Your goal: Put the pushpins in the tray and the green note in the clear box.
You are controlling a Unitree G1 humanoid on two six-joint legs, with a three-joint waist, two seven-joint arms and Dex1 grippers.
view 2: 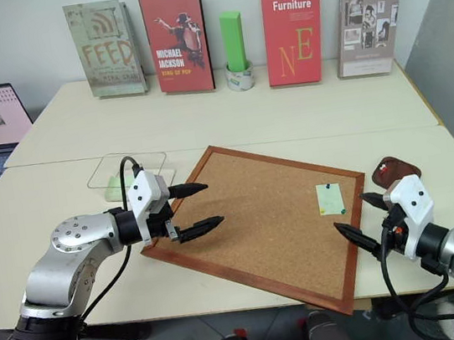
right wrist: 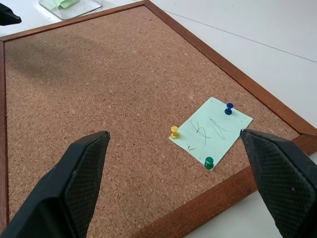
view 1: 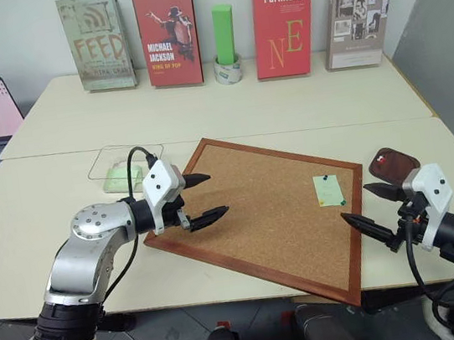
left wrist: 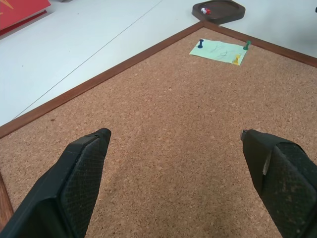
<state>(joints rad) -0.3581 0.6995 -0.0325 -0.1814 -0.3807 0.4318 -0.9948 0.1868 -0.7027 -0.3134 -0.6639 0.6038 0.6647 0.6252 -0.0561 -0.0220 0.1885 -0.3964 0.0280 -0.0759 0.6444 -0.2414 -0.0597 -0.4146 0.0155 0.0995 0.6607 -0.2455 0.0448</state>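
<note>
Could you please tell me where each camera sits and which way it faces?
Head pair: looks forward and down at the cork board, over both arms.
Left wrist: between open fingers, across the board toward the green note and tray.
Right wrist: between open fingers, toward the note and clear box.
Shared: board, note.

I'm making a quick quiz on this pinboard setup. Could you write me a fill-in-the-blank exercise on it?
1. The green note is pinned to the ____ board.
2. The number of pushpins holding the note is ____.
3. The pin beside the blue pin and the green pin is coloured ____.
4. Both the left gripper and the right gripper have their fingers ____.

Missing words: cork; three; yellow; open
</note>
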